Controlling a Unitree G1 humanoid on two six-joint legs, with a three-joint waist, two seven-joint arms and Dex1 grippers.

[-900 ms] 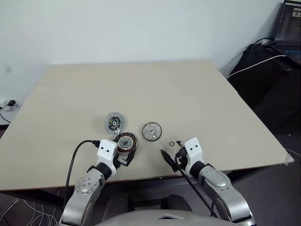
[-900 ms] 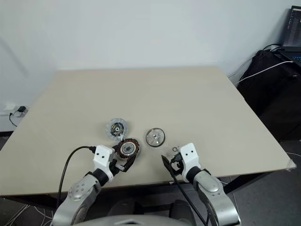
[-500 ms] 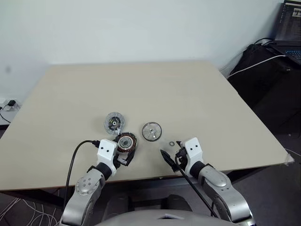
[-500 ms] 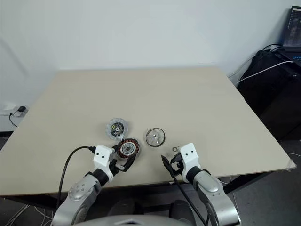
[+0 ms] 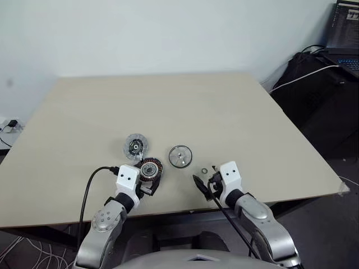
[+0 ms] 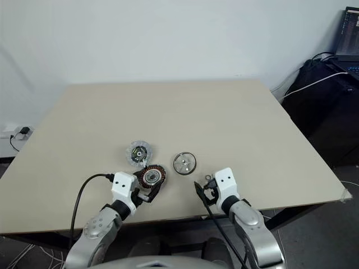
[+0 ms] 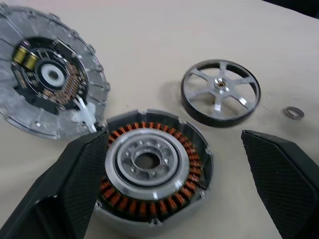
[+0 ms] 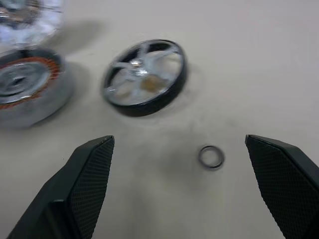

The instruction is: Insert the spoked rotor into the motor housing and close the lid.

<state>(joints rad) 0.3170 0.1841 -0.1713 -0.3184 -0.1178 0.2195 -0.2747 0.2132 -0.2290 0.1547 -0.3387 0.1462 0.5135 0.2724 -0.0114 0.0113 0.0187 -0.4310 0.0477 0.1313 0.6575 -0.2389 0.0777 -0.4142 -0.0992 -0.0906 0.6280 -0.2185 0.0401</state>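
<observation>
On the beige table (image 5: 168, 101) lie three round parts near the front edge. The motor housing (image 7: 149, 164), a ring of copper windings around a silvery centre, rests between the fingers of my open left gripper (image 5: 150, 178), untouched as far as I can see. The lid (image 5: 135, 146), black centre facing up, lies just behind it, its edge close to the housing. To their right the spoked rotor (image 5: 180, 156) lies flat. My right gripper (image 5: 205, 178) stands open in front of the rotor (image 8: 144, 74) and holds nothing.
A small metal ring (image 8: 211, 156) lies loose on the table between the right gripper's fingers, in front of the rotor. A black bag with cables (image 5: 320, 84) and a laptop (image 5: 342, 28) stand off the table's right side. Bare tabletop stretches behind the parts.
</observation>
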